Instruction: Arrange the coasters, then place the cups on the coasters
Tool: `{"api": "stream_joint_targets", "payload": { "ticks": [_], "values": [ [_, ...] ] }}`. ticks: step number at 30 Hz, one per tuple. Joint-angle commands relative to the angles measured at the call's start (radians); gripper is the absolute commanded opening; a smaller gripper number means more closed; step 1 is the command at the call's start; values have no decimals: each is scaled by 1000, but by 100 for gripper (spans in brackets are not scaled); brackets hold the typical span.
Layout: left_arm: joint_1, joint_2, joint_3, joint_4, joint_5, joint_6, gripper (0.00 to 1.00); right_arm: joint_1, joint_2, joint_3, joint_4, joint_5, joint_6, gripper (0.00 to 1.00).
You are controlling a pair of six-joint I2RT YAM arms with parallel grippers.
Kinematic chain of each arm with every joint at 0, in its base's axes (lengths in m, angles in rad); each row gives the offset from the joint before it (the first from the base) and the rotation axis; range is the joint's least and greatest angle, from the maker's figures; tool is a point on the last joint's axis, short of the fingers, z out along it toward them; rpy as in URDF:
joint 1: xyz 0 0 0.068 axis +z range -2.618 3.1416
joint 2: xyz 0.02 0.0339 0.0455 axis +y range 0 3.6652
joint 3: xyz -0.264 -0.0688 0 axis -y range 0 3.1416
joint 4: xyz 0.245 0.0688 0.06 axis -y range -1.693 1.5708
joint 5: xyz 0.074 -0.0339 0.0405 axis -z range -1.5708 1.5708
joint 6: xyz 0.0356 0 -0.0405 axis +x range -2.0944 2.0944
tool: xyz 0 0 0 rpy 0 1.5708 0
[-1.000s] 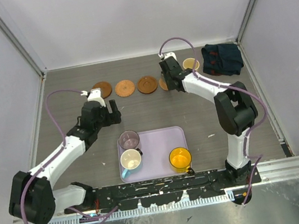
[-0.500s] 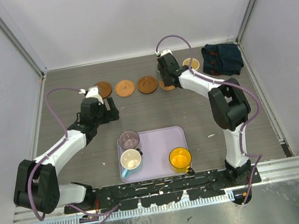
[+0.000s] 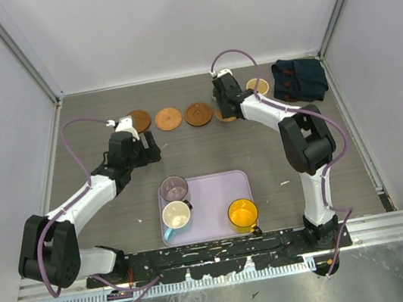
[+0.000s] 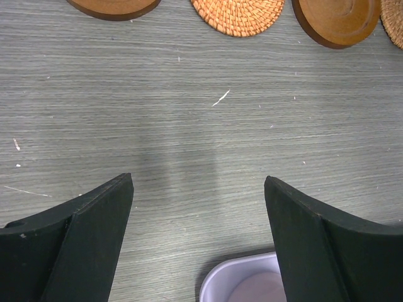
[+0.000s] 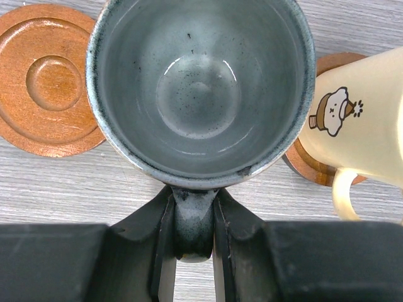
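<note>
Right end effector (image 5: 192, 234): clenched on the handle of the grey-teal mug (image 5: 200, 88); mug upright, handle pointing back at the wrist
Mug position: just left of the cream mug (image 5: 362, 119), nearly touching it; the fourth coaster (image 3: 224, 117) is mostly covered, so whether the mug rests on it cannot be told
Coming move: judged a short lowering and release; right arm nearer
Left end effector (image 4: 198, 184): released, empty; well apart from the cream mug, to its near-left, over bare desk (image 3: 209, 150)
Remaining cups: three, at the lavender tray (image 3: 223, 190), nearward of the cream mug
Change: over the last second the right wrist has edged farther and leftward; left elbow has drawn inward
</note>
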Motion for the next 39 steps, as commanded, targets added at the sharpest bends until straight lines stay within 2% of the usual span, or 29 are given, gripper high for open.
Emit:
{"api": "stream_joint_targets", "payload": {
  "ticks": [1,39],
  "values": [
    [5,1,26,57,10,1,86,-6,-42,20,129,17,21,1],
    [5,9,14,62,18,-4,86,-10,-31,-32,149,20,45,1]
  ]
}}
